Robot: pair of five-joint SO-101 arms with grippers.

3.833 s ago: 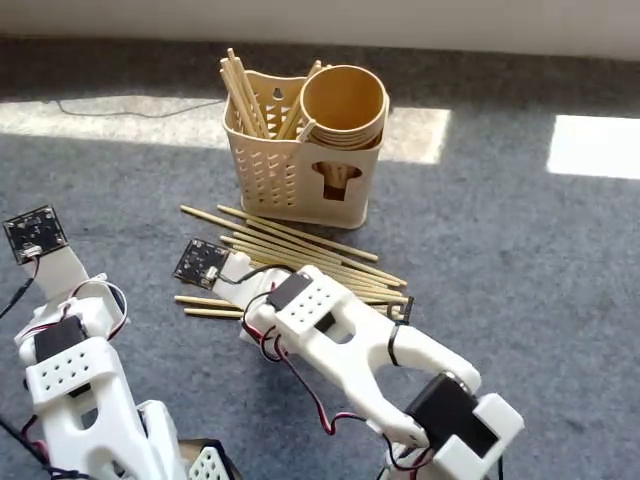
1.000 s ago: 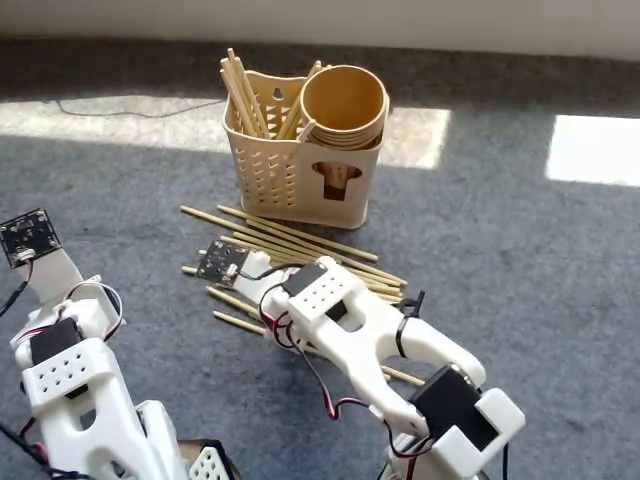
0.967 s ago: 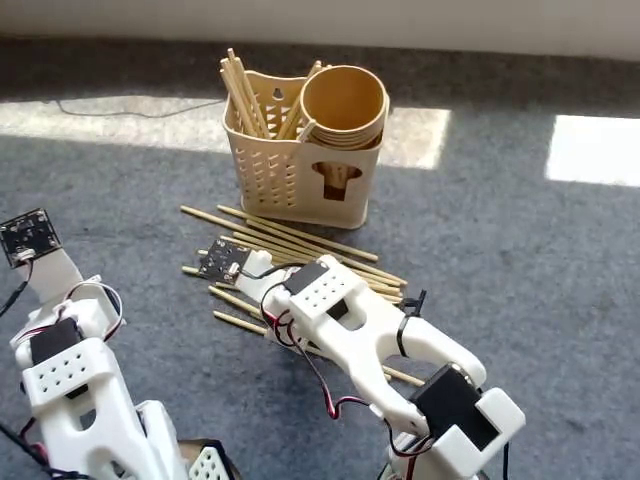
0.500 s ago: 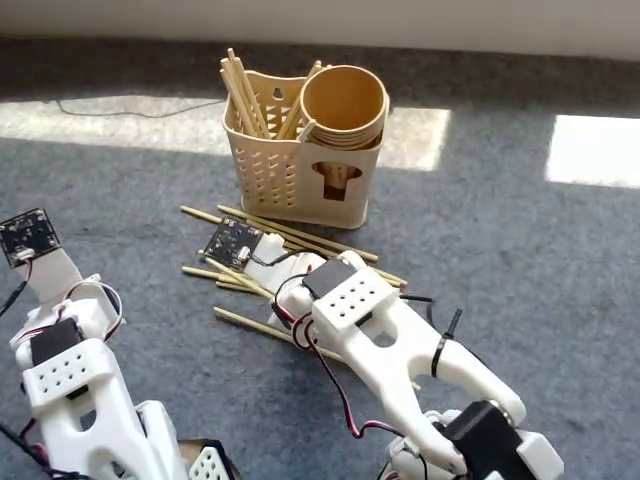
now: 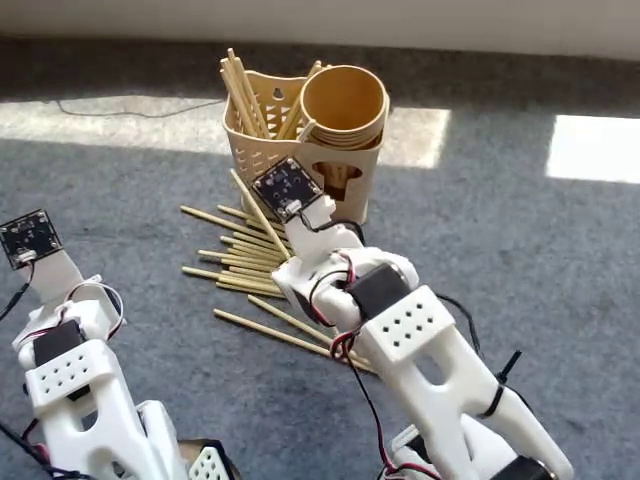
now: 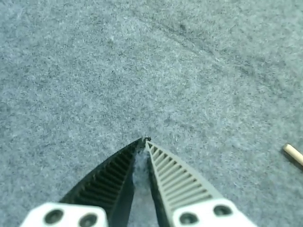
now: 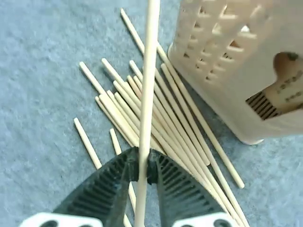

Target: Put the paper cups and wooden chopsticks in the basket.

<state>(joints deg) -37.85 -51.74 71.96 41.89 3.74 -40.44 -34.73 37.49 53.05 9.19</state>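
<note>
A cream perforated basket (image 5: 290, 165) stands at the back of the carpet, holding several wooden chopsticks (image 5: 243, 92) and stacked paper cups (image 5: 343, 105). More chopsticks (image 5: 240, 262) lie scattered in front of it. My right gripper (image 7: 142, 170) is shut on one chopstick (image 7: 149, 75), lifted above the pile, in front of the basket (image 7: 236, 71). In the high view that chopstick (image 5: 256, 212) slants up toward the basket's front. My left gripper (image 6: 144, 141) is shut on nothing, low over bare carpet at the front left.
Grey carpet covers the floor, with sunlit patches (image 5: 590, 145) at the back. A thin cable (image 5: 110, 108) runs along the far left. One chopstick end (image 6: 293, 153) shows near the left gripper. The left arm (image 5: 60, 360) stands at the front left.
My right gripper has risen from the pile with one chopstick and swung toward the basket. The loose chopsticks were shifted about. The left arm stayed still.
</note>
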